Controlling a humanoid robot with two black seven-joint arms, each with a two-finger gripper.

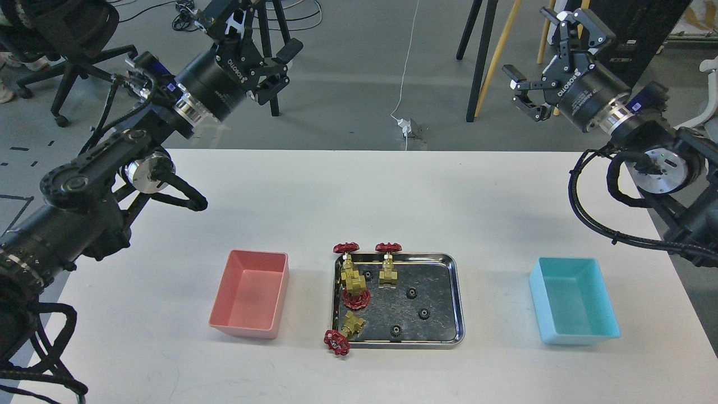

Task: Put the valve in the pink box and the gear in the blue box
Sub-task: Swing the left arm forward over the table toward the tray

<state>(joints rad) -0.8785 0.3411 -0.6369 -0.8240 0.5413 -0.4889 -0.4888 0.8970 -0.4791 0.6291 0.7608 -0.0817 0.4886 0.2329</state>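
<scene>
White bench (359, 191): steel tray (457, 314) at centre, pink box (249, 294) to its left, blue box (575, 300) to its right, both bins open-topped.

Tray contents: four brass valves with red spoked handwheels. Two stand at the far rim (346, 264) (388, 266), one lies mid-left (355, 294), one hangs over the near-left corner (342, 335). Small black toothed gears lie scattered on the tray, e.g. (412, 292).

Left gripper (263, 42): raised beyond the bench, jaws spread wide, holding nothing. Right gripper (547, 62): likewise raised, jaws apart, nothing held.
</scene>
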